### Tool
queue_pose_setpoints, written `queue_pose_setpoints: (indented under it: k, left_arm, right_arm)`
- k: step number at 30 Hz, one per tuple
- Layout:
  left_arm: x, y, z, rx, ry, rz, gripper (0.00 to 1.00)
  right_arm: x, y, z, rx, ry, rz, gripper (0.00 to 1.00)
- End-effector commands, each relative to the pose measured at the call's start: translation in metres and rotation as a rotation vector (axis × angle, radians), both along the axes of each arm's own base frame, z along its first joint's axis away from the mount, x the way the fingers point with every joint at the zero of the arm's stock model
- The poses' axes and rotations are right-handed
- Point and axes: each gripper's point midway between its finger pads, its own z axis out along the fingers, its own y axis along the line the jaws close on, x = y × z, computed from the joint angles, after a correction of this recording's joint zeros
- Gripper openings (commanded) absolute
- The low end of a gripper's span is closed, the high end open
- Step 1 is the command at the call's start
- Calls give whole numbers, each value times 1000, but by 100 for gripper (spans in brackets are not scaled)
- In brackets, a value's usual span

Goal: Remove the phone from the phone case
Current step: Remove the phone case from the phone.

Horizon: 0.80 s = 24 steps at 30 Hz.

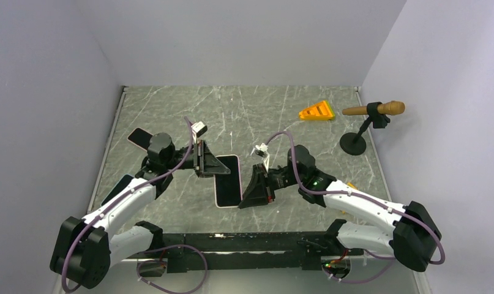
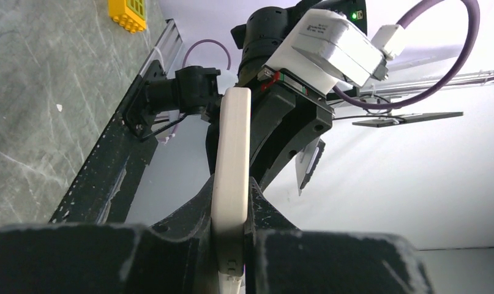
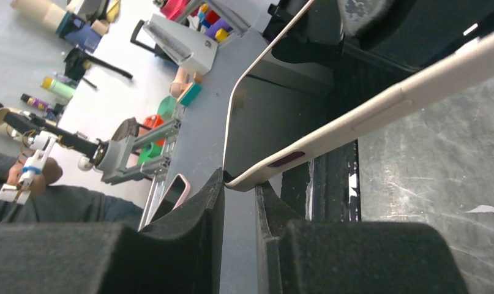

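Top external view: phone [image 1: 228, 177] sat inside pink case [image 1: 226, 206], held over table [image 1: 171, 110]. Left fingers [image 1: 211, 163] clamped its left edge near the top; right fingers [image 1: 256, 187] pinched a lower corner. Removal looked barely begun.

A grey marbled tabletop [image 1: 171, 104] with white veins fills the middle of the overhead view. Plain pale lilac walls [image 1: 244, 37] close it in at left, back and right under soft, even light. A cluttered pale bench [image 3: 134, 103] shows in the upper left of the right wrist view.
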Motion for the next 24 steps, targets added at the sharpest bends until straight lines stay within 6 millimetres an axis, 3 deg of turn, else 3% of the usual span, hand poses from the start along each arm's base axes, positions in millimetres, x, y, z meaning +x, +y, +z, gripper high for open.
queue_pose_setpoints:
  k: [1,9,13,19,24]
  left_arm:
    - [16,-7,14,-57,62,115,0]
    - [9,-10,27,-137,104,116,0]
    - [5,-13,35,-201,117,113,0]
    - [1,-15,54,-294,96,112,0]
    - [1,-13,67,-351,86,124,0]
  right_arm:
    - [16,22,82,263,-344,-23,0]
    - [31,27,95,261,-392,-100,0]
    - [47,29,91,225,-413,-186,0]
    - [84,29,65,101,-395,-378,0]
    - [120,15,25,-40,-246,-613,0]
